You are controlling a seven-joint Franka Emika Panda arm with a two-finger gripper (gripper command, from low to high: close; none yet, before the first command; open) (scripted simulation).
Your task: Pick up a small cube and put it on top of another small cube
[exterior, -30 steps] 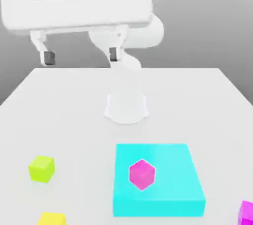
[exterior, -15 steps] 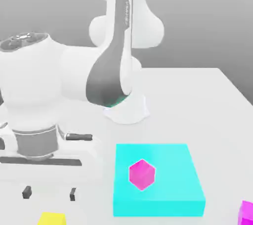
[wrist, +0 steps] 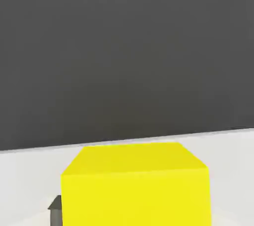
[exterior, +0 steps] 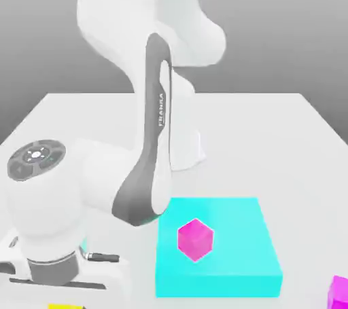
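Note:
A yellow cube [wrist: 134,185] looms large and close in the hand view, resting on the white table. In the exterior view just its top edge [exterior: 66,306] peeks out at the lower left border, directly under my gripper [exterior: 64,286], which has come down low over it. A magenta cube [exterior: 196,239] lies on the flat cyan block [exterior: 251,260]. Another magenta cube [exterior: 340,293] sits at the exterior view's lower right corner. The arm covers the spot where a lime cube stood.
The arm's base [exterior: 183,151] stands at the middle of the white table [exterior: 285,138], and its bent links [exterior: 146,185] hang over the exterior view's left half, next to the cyan block's left edge.
The hand swung from high above the table down to the exterior view's lower left and kept sinking onto the yellow cube. The lime cube is now hidden behind the arm.

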